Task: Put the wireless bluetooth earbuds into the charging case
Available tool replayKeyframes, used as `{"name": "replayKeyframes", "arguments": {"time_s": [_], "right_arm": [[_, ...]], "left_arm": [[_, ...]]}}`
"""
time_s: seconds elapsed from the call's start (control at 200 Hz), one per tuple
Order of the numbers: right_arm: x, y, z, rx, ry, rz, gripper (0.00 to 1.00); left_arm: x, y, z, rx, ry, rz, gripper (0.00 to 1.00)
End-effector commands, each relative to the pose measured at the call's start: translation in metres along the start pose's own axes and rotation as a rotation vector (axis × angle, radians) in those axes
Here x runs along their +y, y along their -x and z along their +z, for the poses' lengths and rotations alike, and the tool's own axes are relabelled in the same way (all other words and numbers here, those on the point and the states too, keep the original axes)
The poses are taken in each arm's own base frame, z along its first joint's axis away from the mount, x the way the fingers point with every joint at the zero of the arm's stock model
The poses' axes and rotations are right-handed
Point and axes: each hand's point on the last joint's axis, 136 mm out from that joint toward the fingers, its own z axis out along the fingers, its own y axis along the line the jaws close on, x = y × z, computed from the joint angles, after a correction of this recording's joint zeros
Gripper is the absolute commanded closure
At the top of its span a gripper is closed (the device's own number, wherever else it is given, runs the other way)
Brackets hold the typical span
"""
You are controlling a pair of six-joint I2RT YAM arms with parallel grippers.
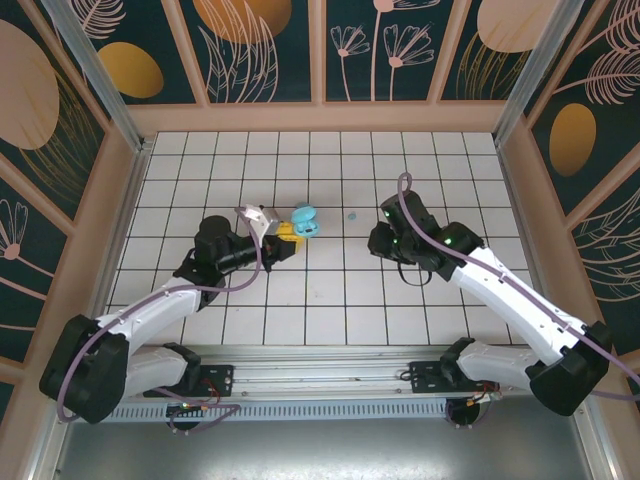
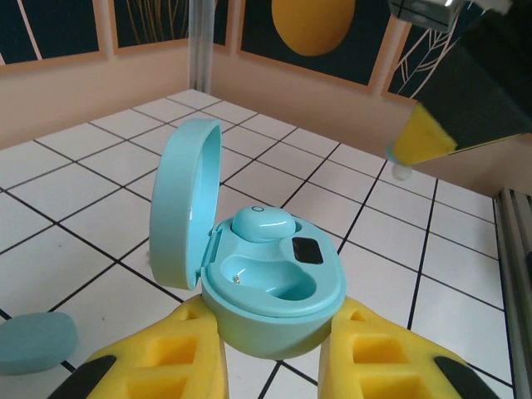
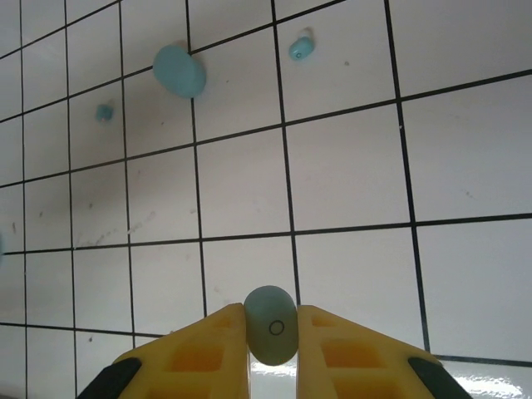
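Clamps the left tool (image 2: 274, 337) tight around the charging case (image 2: 274, 299), yellow fingers (image 2: 166, 366) pressed to both flanks of its lower shell. Holds that case with the lid (image 2: 184, 204) swung up and standing nearly upright on the left in the left wrist view. Carries 1 seated earbud (image 2: 262, 223) in the far socket beside a small dark window, with the near socket bare. Pinches the right tool (image 3: 271, 337) nearly closed on 1 held earbud (image 3: 271, 320), a pale oval with a small ring mark turned toward the right wrist camera, over the white tiled surface (image 3: 349, 166). Finds, farther out in that view, 1 loose earbud (image 3: 301, 48) lying on a tile, a larger blue oval (image 3: 179, 70) to its left, too blurred to tell what kind of case, and 1 tiny blue bit (image 3: 104, 110) left of that. Shows, low at the left of the left wrist view, a closed case (image 2: 33, 341) lying flat on the surface near the left tool. Sets, from above, the 2 tools facing each other across the middle tiles, apart, with the charging case just past the left tips and the loose earbud between it and the right tool.
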Motion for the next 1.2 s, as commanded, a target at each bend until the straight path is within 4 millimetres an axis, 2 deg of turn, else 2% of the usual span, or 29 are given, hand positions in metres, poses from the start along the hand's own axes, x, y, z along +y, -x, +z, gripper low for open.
{"name": "replayKeyframes", "arguments": {"time_s": [0.0, 0.24, 0.45, 0.631, 0.861, 1.196], "right_arm": [[0.009, 0.004, -0.016, -0.029, 0.014, 0.018, 0.83], [0.027, 0.011, -0.031, -0.061, 0.064, -0.012, 0.83], [0.050, 0.023, -0.041, -0.103, 0.151, -0.016, 0.84], [0.066, 0.030, -0.035, -0.105, 0.176, -0.038, 0.85], [0.079, 0.024, -0.021, -0.073, 0.170, -0.076, 0.85], [0.088, 0.019, -0.023, -0.069, 0.176, -0.090, 0.85]], "left_arm": [[-0.001, 0.023, 0.007, -0.059, -0.008, 0.029, 0.94], [0.003, 0.028, 0.017, -0.080, 0.001, 0.028, 0.94], [-0.003, 0.027, 0.028, -0.082, -0.012, 0.035, 0.94], [-0.009, 0.030, 0.032, -0.109, -0.019, 0.040, 0.95], [-0.021, 0.026, 0.036, -0.128, -0.038, 0.056, 0.95], [-0.036, 0.019, 0.048, -0.122, -0.067, 0.064, 0.95]]}}
